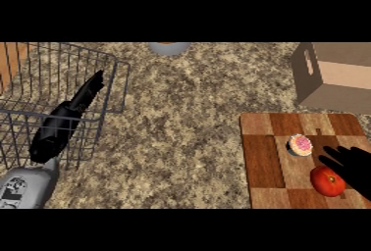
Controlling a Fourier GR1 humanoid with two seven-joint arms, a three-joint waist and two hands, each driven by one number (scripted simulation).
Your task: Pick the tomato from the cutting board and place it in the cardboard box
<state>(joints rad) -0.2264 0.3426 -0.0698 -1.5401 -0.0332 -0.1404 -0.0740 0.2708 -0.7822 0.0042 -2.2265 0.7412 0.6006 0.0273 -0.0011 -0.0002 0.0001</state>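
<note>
Plainly, the tomato (328, 181) sits ungrasped on the cutting board (262, 157), the right hand (354, 167) spread empty at its two o'clock; lifting and boxing remain.

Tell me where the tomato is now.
In the head view, lower right: the tomato lies on the cutting board, just below a small pink-topped round item, with the right hand at its right side.

I read no text, label, brand or number anywhere here. The grey left forearm (23, 188), near left, carries a dark mark I cannot make out.
</note>
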